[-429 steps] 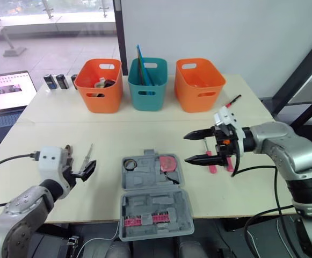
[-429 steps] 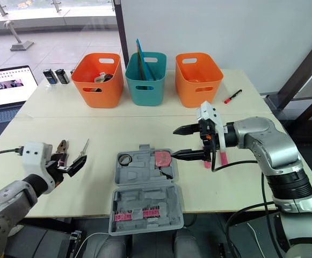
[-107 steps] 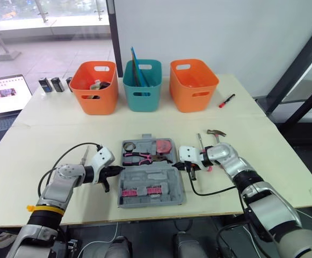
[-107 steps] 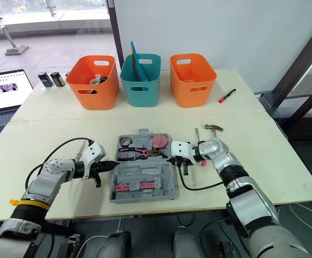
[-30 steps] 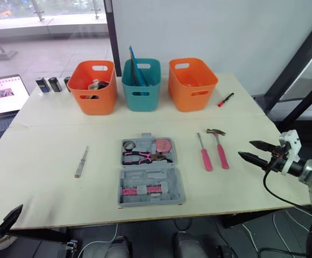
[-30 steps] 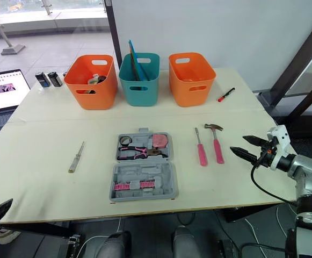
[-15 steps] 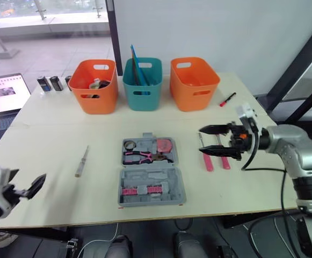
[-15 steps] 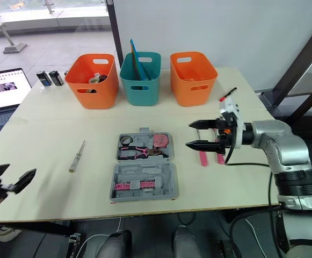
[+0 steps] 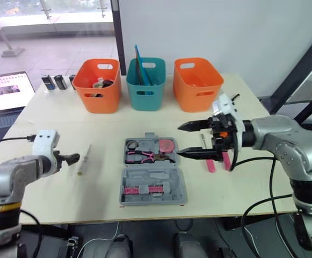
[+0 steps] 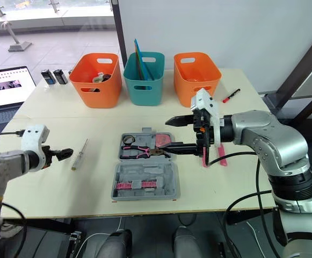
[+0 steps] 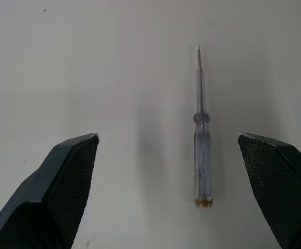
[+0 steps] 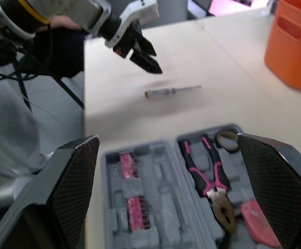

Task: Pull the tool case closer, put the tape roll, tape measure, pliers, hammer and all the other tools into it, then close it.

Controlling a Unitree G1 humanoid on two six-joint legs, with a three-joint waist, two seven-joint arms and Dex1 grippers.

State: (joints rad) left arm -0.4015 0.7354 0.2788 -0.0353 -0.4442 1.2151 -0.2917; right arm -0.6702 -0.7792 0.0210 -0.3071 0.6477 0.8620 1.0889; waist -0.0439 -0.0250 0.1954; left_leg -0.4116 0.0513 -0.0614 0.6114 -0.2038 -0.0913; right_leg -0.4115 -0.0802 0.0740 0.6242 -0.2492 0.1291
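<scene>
Left wrist view gives you the relation that matters: the left claw (image 11: 167, 137) is spread wide above the desk (image 11: 62, 62), and the screwdriver (image 11: 202, 150) lies flat between the two fingers. It is off-centre, closer to one finger than the other and touching neither. Its long axis runs across the line joining the fingertips, so closing would pinch across the shaft. You'd likely want to centre on the clear handle first, then come down.

From the right eye view, this tool sits well left of the tool case (image 10: 164, 180), tip pointing away from you and handle toward you. The left claw is just beside it on its left, so the left arm is clearly the nearer one.

The right claw (image 10: 169, 134) is also spread and holds nothing. It hangs over the right edge of the case, with the hammer (image 10: 220, 158) and a pink-handled driver (image 10: 204, 160) on the desk behind it.

The case lies open at the middle front of the desk. The pliers (image 10: 142, 152), tape roll (image 10: 128, 141) and tape measure (image 10: 162, 141) are in its far half.
</scene>
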